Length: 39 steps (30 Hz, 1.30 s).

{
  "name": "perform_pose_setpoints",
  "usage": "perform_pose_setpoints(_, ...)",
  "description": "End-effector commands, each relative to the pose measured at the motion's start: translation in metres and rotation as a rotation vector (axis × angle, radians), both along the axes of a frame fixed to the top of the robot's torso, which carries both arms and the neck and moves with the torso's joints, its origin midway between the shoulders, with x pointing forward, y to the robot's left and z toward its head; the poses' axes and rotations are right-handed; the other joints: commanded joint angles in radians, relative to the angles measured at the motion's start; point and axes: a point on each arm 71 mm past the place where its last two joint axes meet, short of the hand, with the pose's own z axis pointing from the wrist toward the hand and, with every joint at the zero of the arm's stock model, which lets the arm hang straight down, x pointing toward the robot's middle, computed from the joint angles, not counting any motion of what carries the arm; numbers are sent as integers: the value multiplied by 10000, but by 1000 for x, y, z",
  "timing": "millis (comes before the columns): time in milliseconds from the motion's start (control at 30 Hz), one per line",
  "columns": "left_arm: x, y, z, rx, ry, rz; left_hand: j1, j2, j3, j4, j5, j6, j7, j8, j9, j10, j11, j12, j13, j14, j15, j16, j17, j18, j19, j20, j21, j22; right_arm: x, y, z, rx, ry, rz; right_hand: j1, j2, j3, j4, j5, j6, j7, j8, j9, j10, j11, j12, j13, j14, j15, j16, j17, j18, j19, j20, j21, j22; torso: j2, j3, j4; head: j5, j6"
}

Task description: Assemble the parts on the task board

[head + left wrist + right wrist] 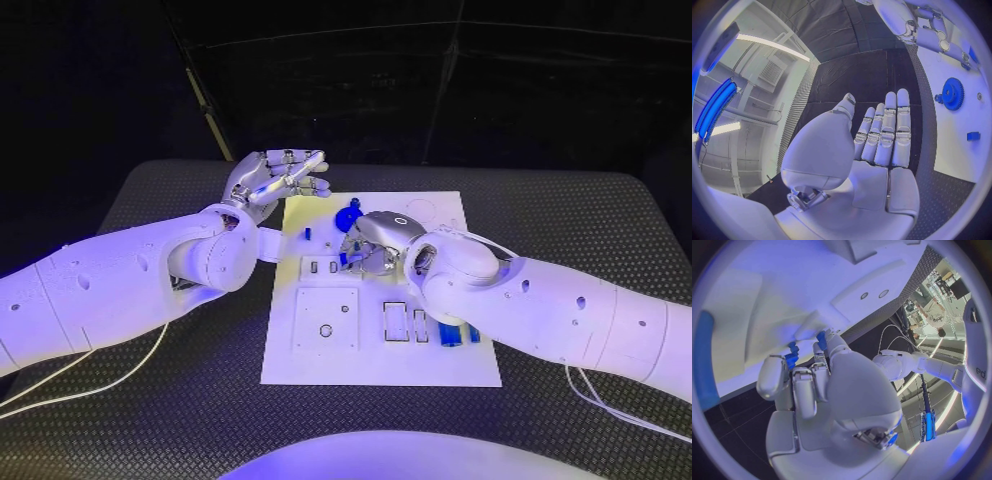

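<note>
While right hand (pixel 378 240) is pinching small blue part (pixel 791 360) over task board (pixel 433 360), blue gear (pixel 348 217) is sitting seated, blue pieces (pixel 459 334) lying loose; left hand (pixel 274 178) hovering spread, holding nothing.

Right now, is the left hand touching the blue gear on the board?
Apart. In the left wrist view the left hand hangs open over the black table, with bare mat between it and the blue gear.

A black table (pixel 577 240) with a ribbed mat surface carries the white task board (pixel 382 365), which lies flat between the two hands; thin pale cables (pixel 87 385), seemingly resting on it, trail beneath each arm.
</note>
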Motion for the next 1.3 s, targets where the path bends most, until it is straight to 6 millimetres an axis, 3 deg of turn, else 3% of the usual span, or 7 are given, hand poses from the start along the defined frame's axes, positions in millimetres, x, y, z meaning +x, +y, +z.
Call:
perform_pose_setpoints(33, 0, -2, 2, -45, -72, -153, 73, 27, -3, -62, 12, 57, 23, -60, -14, 67, 21, -58, -12, -21, 21, -57, 16, 32, 14, 4, -65, -15, -2, 2, -3, -342, 33, 164, -126, 11, 67, 59, 25, 346, -272, 114, 64, 37, -94, 6, 212, 969, -91, -2, 2300, -51, -43, -38, -53, -6, 1, -4, 5, 6, -24)
perform_pose_setpoints(1300, 1, -1, 1, -26, -45, -130, 61, 33, -31, -64, 12, 59, 18, -81, -15, 74, 24, -82, -12, -28, 27, -87, 30, 31, 7, 9, -81, -28, -3, 0, -13, -987, 130, 29, -333, -245, 77, 80, -9, 166, -195, 15, 12, -57, -39, -115, 119, 948, -49, -41, 2203, -31, -121, -14, -130, -135, -8, -7, 4, 18, -116)
